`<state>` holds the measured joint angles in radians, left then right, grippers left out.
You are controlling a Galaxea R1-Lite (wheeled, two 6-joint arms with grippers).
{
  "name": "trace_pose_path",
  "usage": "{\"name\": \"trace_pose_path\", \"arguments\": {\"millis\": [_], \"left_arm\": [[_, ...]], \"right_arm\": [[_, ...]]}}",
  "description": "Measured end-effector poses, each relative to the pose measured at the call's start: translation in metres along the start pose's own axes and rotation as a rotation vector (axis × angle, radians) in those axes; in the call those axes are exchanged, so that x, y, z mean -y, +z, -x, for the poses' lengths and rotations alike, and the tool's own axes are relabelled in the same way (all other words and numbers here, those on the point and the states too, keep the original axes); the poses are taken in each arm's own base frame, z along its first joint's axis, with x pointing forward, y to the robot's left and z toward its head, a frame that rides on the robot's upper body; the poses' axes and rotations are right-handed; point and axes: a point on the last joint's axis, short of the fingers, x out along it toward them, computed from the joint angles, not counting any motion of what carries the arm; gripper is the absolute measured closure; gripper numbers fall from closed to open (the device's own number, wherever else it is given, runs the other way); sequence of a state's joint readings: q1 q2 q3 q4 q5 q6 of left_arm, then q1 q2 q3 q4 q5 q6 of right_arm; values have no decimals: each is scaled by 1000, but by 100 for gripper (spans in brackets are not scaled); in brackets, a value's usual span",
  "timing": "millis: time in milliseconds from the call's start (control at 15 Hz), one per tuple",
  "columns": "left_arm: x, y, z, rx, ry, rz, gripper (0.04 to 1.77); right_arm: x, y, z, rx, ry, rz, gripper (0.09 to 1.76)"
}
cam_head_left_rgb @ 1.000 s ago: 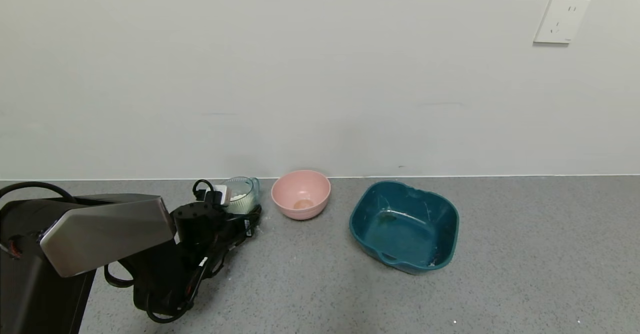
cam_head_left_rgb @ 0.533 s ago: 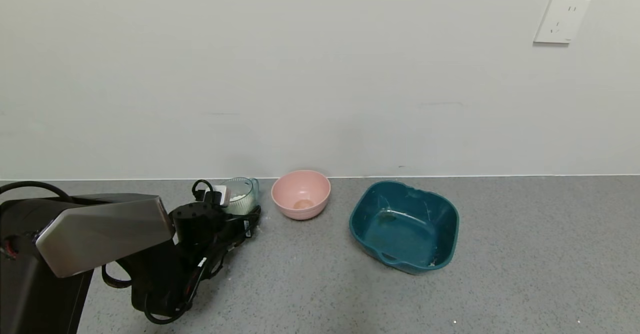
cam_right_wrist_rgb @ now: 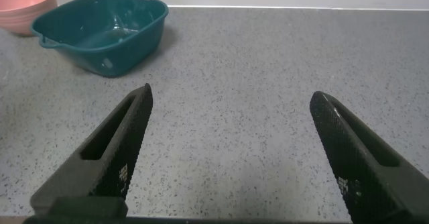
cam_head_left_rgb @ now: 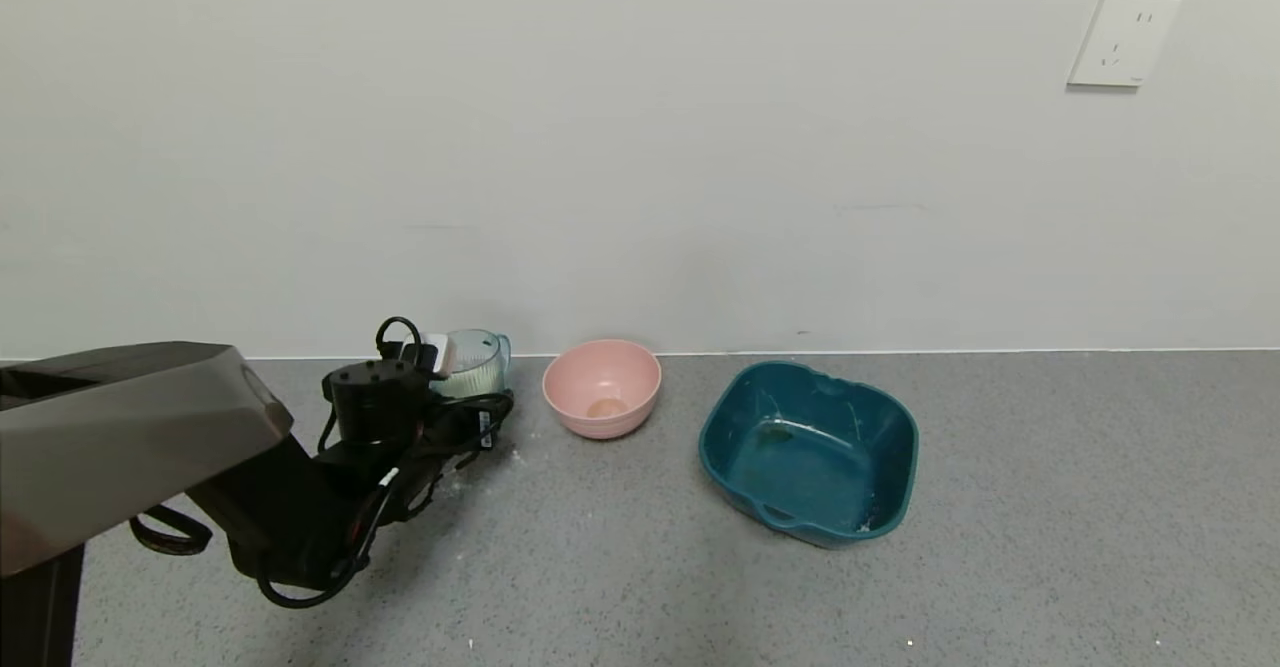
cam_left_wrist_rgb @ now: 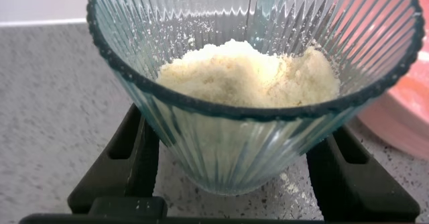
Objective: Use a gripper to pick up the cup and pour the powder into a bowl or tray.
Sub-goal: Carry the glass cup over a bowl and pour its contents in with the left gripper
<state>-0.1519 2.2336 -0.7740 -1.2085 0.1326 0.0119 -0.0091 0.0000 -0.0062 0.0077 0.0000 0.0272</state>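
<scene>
The ribbed pale blue-green cup [cam_head_left_rgb: 474,360] sits between the fingers of my left gripper [cam_head_left_rgb: 480,407], which is shut on it and holds it a little above the grey counter. In the left wrist view the cup [cam_left_wrist_rgb: 241,150] holds a heap of white powder [cam_left_wrist_rgb: 248,73], and the black fingers [cam_left_wrist_rgb: 131,153] press its lower sides. The pink bowl [cam_head_left_rgb: 602,387] stands just right of the cup, with a brownish spot in its bottom, and shows at the edge of the left wrist view [cam_left_wrist_rgb: 402,117]. My right gripper [cam_right_wrist_rgb: 231,93] is open and empty over bare counter, out of the head view.
A dark teal squarish tub [cam_head_left_rgb: 808,452] stands right of the bowl and shows in the right wrist view [cam_right_wrist_rgb: 100,29]. The wall runs close behind the cup and bowl. A few white specks lie on the counter [cam_head_left_rgb: 455,482] under my left arm.
My left arm has risen and drawn slightly left, lifting the cup off the counter. The bowl and tub have not moved.
</scene>
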Motion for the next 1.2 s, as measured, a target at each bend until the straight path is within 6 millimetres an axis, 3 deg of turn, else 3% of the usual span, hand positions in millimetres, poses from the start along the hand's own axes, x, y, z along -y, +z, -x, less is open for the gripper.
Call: {"name": "trace_pose_path", "arguments": {"millis": [333, 867, 1200], "left_arm": [[1, 45, 9, 57, 49, -179, 54], [8, 64, 9, 32, 89, -467, 54], [25, 74, 10, 30, 79, -576, 54]], "right_arm": [[0, 0, 0, 0, 0, 0, 14], [0, 0, 0, 0, 0, 0, 14], [0, 0, 0, 0, 0, 0, 14]]}}
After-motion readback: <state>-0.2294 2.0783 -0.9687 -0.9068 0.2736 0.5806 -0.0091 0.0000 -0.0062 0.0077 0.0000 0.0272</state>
